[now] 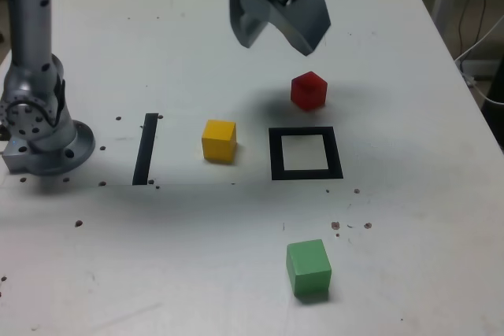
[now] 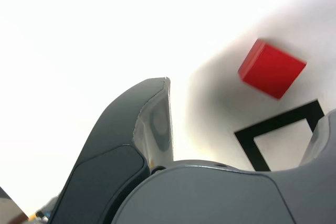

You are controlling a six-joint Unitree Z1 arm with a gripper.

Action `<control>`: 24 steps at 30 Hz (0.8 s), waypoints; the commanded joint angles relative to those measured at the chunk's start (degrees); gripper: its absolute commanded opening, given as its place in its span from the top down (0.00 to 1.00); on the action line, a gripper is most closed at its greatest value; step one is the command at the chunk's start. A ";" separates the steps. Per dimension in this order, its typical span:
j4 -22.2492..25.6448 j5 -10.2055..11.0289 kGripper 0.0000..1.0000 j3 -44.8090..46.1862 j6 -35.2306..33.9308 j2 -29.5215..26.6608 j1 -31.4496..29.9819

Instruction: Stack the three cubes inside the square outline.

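The red cube [image 1: 308, 90] sits on the white table just beyond the square outline [image 1: 305, 153], outside it. The yellow cube [image 1: 219, 140] rests to the exterior view's left of the outline, and the green cube [image 1: 308, 268] lies nearer the camera, below it. My gripper [image 1: 277, 43] hovers open above the table, up and to the exterior view's left of the red cube, holding nothing. In the wrist view the red cube [image 2: 271, 68] and a corner of the square outline [image 2: 275, 132] show between the spread fingers [image 2: 152, 124].
A straight black tape strip [image 1: 146, 149] lies on the table left of the yellow cube. The arm's grey base [image 1: 35, 127] stands at the exterior view's left edge. Cables hang past the table's right edge [image 1: 480, 45].
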 commanded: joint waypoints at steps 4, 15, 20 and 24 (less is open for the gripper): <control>-1.68 0.25 0.05 -1.12 2.42 4.90 1.22; -4.85 0.01 0.15 -0.27 3.32 9.16 1.32; -6.32 -0.89 0.20 0.66 3.98 9.74 1.00; -7.93 -1.67 0.28 1.52 4.23 10.02 0.82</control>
